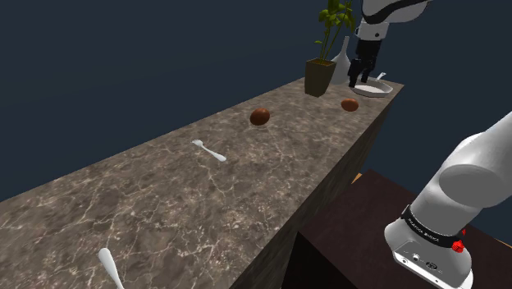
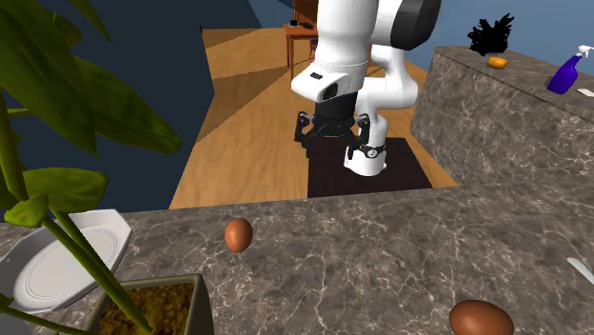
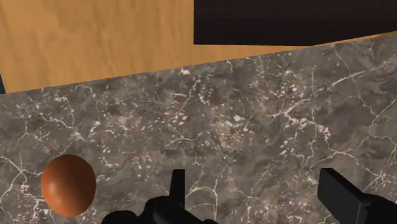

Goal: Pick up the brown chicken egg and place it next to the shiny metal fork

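Note:
A small brown egg (image 1: 349, 104) lies on the marble counter (image 1: 180, 197) near its far end, also seen as the egg (image 2: 238, 235) and the egg (image 3: 68, 184). My black gripper (image 1: 357, 78) hangs open above the counter close to that egg, near the counter's edge. In the wrist view the gripper (image 3: 257, 198) has nothing between its fingers (image 3: 340, 194); the egg lies outside the other finger, untouched. A pale fork (image 1: 209, 150) lies mid-counter, well away from the egg, and shows as the fork (image 2: 581, 269) in the second exterior view.
A larger brown egg-shaped thing (image 1: 260, 117) lies between egg and fork. A white plate (image 1: 373, 87), a white vase (image 1: 340, 59) and a potted plant (image 1: 319, 76) crowd the far end. A white utensil (image 1: 111, 267) lies at the near end. The stand (image 1: 386, 213) is below the counter.

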You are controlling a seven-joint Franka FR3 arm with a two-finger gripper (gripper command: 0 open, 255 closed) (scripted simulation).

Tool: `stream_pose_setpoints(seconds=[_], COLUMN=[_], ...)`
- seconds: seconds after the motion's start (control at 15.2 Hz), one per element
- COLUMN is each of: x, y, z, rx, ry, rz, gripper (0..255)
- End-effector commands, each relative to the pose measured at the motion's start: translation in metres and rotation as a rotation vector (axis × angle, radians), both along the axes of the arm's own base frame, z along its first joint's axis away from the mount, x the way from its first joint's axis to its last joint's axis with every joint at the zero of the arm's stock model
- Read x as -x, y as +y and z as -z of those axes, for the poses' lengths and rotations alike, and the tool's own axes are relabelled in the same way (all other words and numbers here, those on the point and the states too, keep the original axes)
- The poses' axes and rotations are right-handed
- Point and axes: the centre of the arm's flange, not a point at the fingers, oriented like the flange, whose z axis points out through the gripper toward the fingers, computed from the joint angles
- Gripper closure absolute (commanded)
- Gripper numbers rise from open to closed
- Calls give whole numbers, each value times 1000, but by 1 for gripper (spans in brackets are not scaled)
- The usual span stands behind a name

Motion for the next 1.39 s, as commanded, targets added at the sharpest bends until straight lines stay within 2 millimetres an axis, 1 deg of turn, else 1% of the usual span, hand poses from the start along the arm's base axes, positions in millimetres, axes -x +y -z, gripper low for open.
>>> stream_pose_setpoints(seconds=[0.0, 0.59, 1.19, 1.25, 1.32], x=[-14, -72, -129, -134, -133], y=[-21, -118, -210, -218, -218], z=[16, 74, 140, 146, 151], rx=[-5, -32, -60, -62, -62], ry=[18, 94, 171, 177, 177], rz=[-11, -53, -95, -99, -99], gripper=[0, 0, 0, 0, 0])
